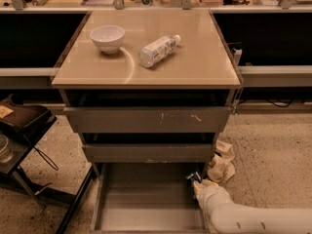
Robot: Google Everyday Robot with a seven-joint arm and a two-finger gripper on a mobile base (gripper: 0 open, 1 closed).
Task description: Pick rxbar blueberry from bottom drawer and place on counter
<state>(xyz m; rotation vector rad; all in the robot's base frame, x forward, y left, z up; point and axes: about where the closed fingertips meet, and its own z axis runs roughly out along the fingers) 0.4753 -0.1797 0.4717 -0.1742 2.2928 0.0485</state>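
The bottom drawer (146, 201) is pulled out at floor level, a shallow grey tray with a bare floor. My gripper (195, 179) reaches in from the lower right on a white arm (243, 218) and sits at the drawer's back right corner, just under the middle drawer front. A small dark piece with a pale glint (193, 176) shows at the gripper's tip; I cannot tell whether it is the rxbar blueberry or part of the gripper. The beige counter (190, 65) tops the cabinet.
A white bowl (107, 37) and a clear plastic bottle (157, 50) lying on its side are on the counter. Two closed grey drawers (146, 120) sit above the open one. Crumpled paper (222, 164) lies on the floor to the right. A black stand (24, 126) is at the left.
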